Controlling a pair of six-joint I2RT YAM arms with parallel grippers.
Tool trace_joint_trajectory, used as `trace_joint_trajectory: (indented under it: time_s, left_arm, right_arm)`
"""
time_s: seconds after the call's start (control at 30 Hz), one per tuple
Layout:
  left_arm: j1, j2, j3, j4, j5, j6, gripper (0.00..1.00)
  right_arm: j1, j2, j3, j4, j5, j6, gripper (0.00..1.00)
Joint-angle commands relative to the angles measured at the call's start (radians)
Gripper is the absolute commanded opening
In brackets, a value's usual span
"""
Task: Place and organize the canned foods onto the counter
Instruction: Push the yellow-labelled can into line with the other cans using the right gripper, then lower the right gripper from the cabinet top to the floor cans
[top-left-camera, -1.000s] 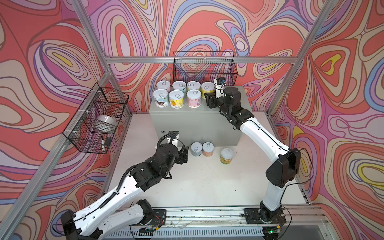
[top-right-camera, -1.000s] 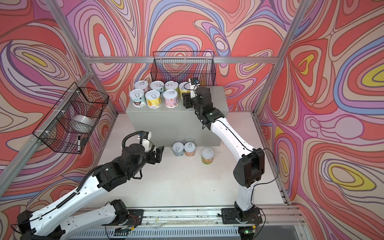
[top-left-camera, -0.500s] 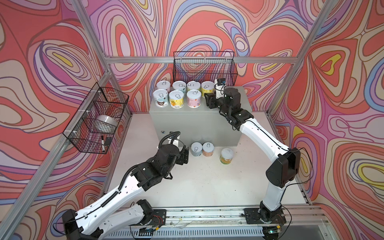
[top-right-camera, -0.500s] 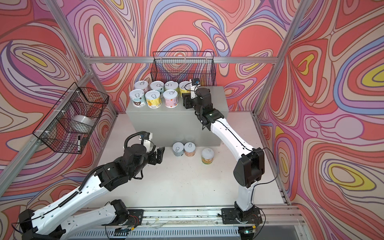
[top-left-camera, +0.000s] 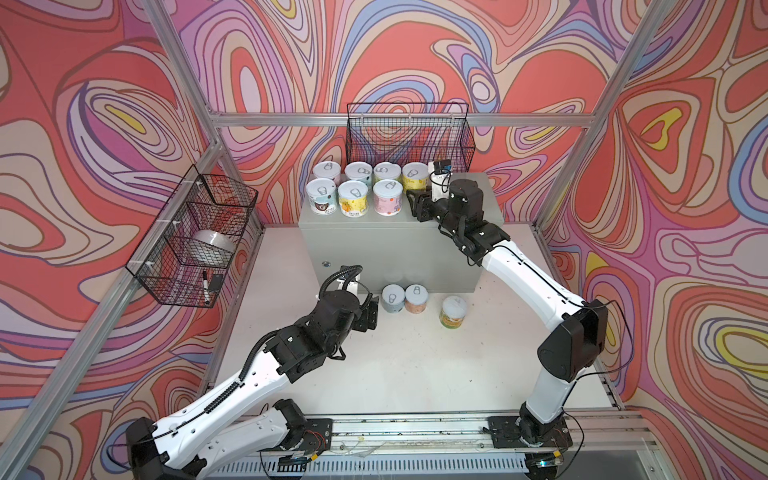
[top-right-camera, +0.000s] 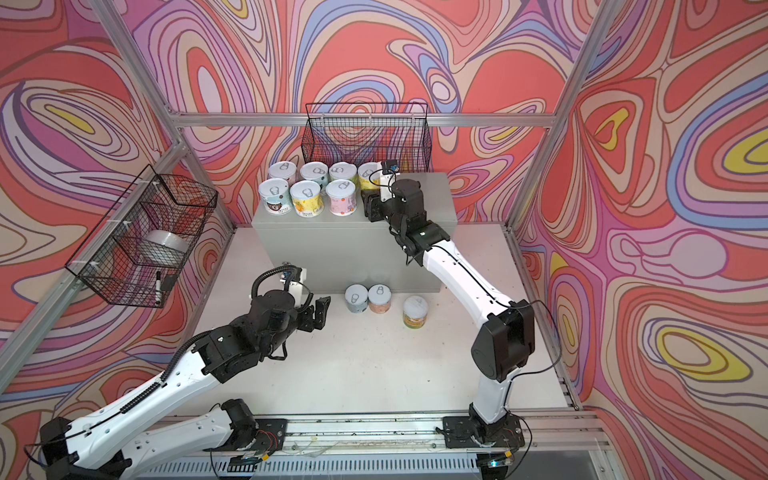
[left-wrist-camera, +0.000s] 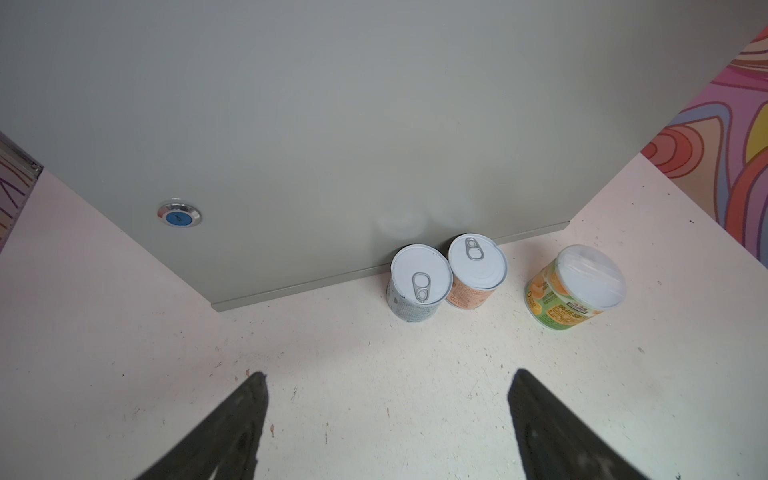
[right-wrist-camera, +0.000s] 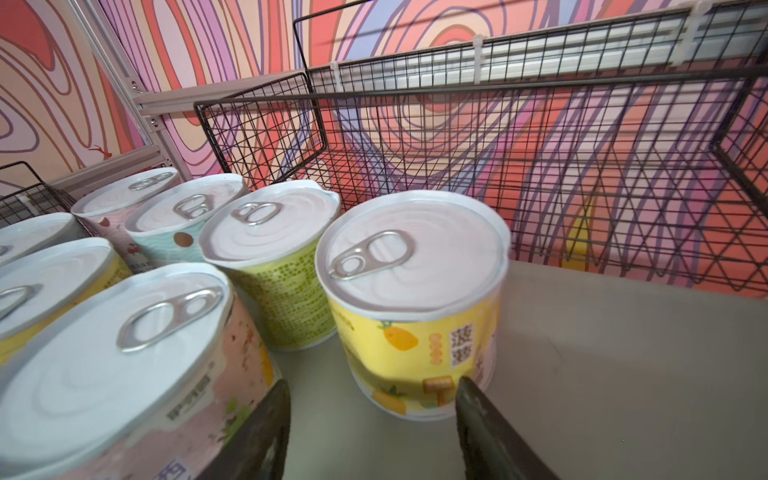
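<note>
Seven cans (top-left-camera: 353, 197) stand on the counter (top-left-camera: 386, 245); three wait below.
We see two rows there, the yellow can (right-wrist-camera: 415, 299) ending the back one. Our right gripper (right-wrist-camera: 372, 384) sits just short of it, fingers parted and empty. Our left gripper (left-wrist-camera: 389, 373), fingers spread wide and empty, points at the grey can (left-wrist-camera: 417, 286), orange can (left-wrist-camera: 476, 272) and capped can (left-wrist-camera: 577, 286) on the table (left-wrist-camera: 124, 332) near the counter's front.

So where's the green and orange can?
In both top views the green and orange can stands on the white tabletop, before the grey metal cabinet, right of two pull-tab cans.
</note>
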Motion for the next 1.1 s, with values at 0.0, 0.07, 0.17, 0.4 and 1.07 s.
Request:
trace_joint_trajectory:
  time_s: [0.0, 0.07, 0.17, 0.4, 1.07]
  left_arm:
    - [0.006, -0.012, -0.012, 0.014, -0.008, -0.023, 0.91]
    - [0.006, -0.015, -0.017, 0.012, -0.011, -0.024, 0.91]
    - [0.008, -0.018, -0.021, 0.009, -0.015, -0.024, 0.91]
    - [0.015, -0.023, -0.040, 0.012, -0.020, -0.027, 0.91]
    - [0.025, 0.036, -0.246, 0.254, 0.008, -0.037, 0.97]
  right_arm:
    - [0.015, -0.014, -0.013, -0.034, -0.017, 0.002, 0.64]
    - [0.022, -0.011, -0.010, -0.033, -0.019, 0.001, 0.64]
    - [0.033, -0.005, -0.004, -0.035, -0.017, -0.004, 0.64]
    - [0.043, -0.004, -0.003, -0.034, -0.013, -0.013, 0.64]
    - [0.191, -0.382, -0.273, -0.227, 0.186, -0.094, 0.80]
